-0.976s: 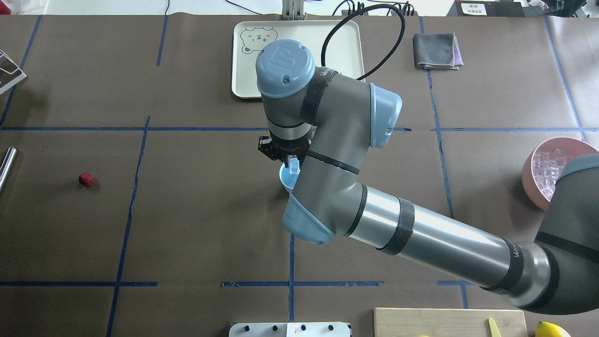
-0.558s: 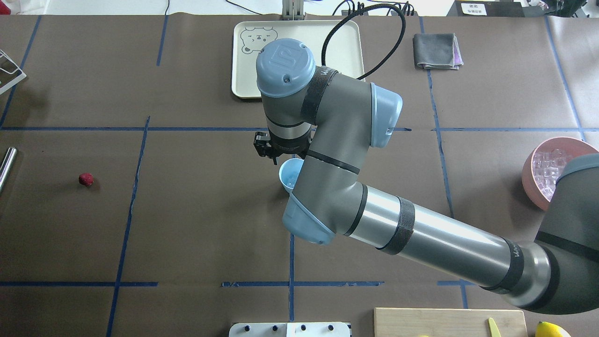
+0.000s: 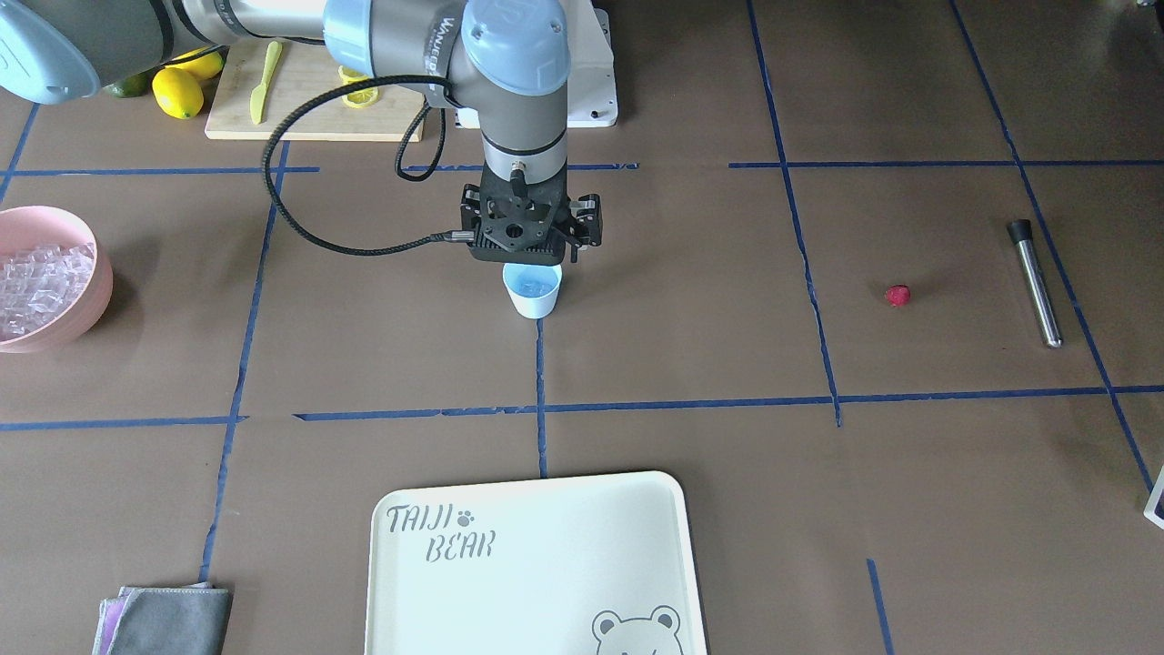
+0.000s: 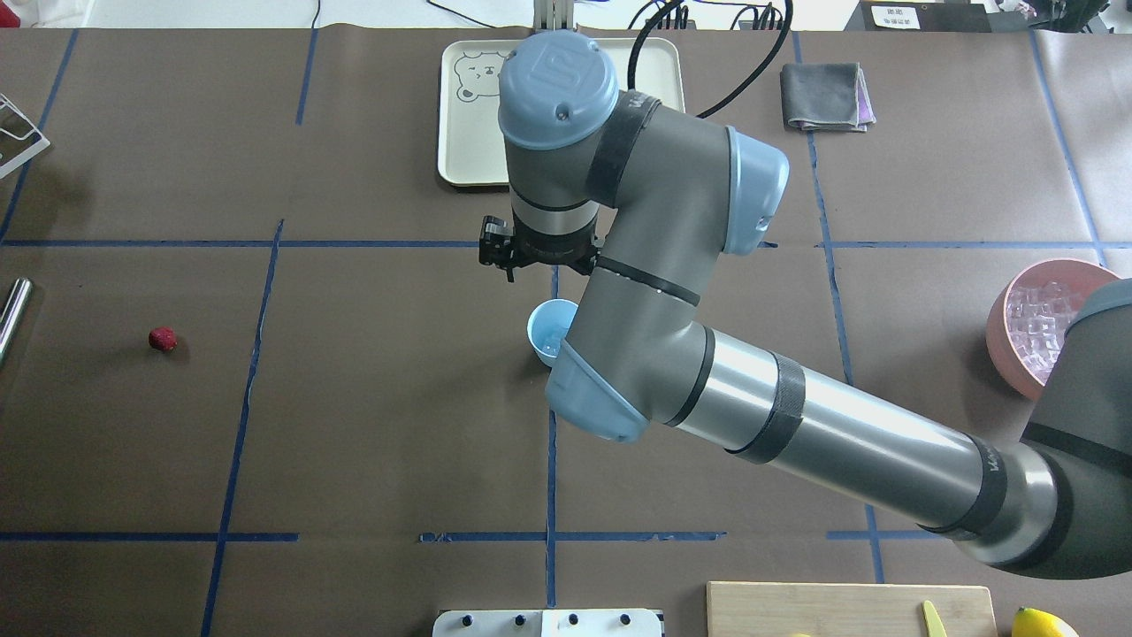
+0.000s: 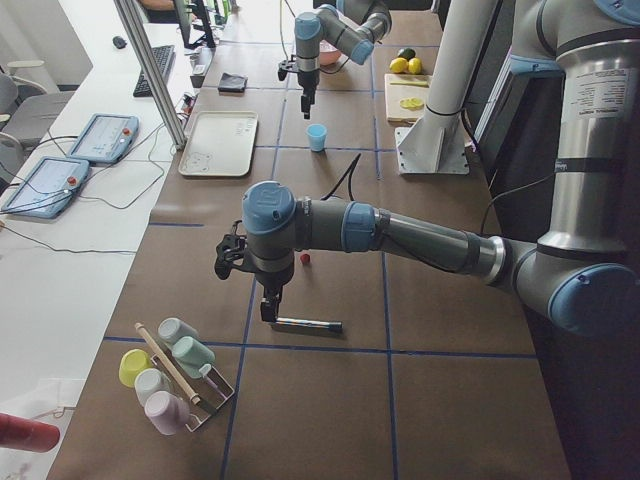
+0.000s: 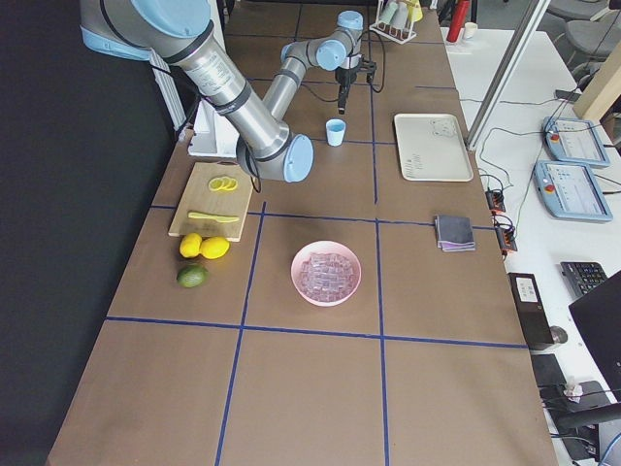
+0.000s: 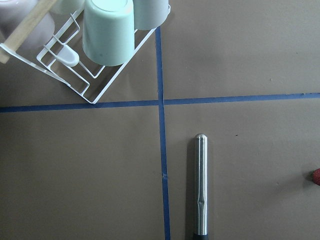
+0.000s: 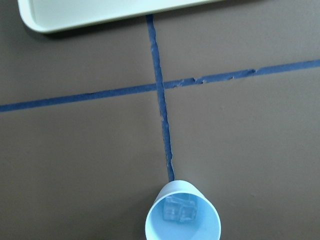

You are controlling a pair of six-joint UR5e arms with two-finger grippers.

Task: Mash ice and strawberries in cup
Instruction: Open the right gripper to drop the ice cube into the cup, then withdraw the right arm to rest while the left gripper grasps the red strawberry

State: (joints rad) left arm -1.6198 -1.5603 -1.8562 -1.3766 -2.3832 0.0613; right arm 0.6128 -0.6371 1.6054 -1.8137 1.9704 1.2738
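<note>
The pale blue cup (image 3: 534, 293) stands upright at the table's middle and holds a few ice cubes (image 8: 180, 210); it also shows in the overhead view (image 4: 546, 329). My right gripper (image 3: 528, 241) hangs just above and beside the cup, toward the robot; it is open. More ice (image 3: 36, 277) fills the pink bowl (image 4: 1004, 341). The red strawberry (image 3: 898, 295) lies alone on the table. My left gripper (image 5: 268, 305) hangs over a metal muddler (image 7: 201, 185) near the strawberry (image 5: 305, 259); I cannot tell whether it is open.
A cream tray (image 3: 536, 564) lies beyond the cup. A grey cloth (image 4: 825, 95) sits near it. A cutting board (image 3: 309, 91) with a yellow knife, lemon slices and lemons (image 3: 177, 91) is by the robot base. A rack of cups (image 7: 107, 35) stands past the muddler.
My right gripper has lifted away from the cup and drawn back toward the tray. The cup's mouth now shows more fully. The strawberry has not moved.
</note>
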